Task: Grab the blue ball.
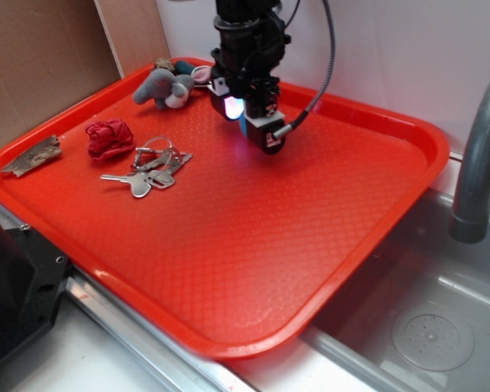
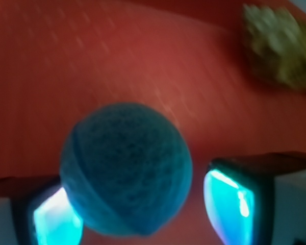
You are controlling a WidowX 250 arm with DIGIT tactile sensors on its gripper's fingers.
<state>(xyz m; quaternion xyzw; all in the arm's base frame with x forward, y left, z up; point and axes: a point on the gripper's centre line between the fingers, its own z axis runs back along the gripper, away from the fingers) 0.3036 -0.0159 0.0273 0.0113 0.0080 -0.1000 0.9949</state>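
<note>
The blue ball (image 2: 125, 168) fills the wrist view, a turquoise knitted sphere lying on the red tray (image 2: 92, 61) between my two lit fingers. My gripper (image 2: 143, 214) is open. The left pad (image 2: 53, 219) touches the ball's side, and a strip of tray shows between the ball and the right pad (image 2: 229, 206). In the exterior view the gripper (image 1: 249, 122) is down at the tray's (image 1: 229, 269) far middle. Only a teal sliver of the ball (image 1: 242, 124) shows there, behind the fingers.
A grey plush elephant (image 1: 165, 86) lies at the tray's far left corner. A red cloth wad (image 1: 109, 137), a bunch of keys (image 1: 151, 167) and a tan bark-like piece (image 1: 33, 155) lie to the left. A blurred tan object (image 2: 280, 46) lies beyond the ball. Sink (image 1: 425, 318) and faucet (image 1: 482, 147) are right.
</note>
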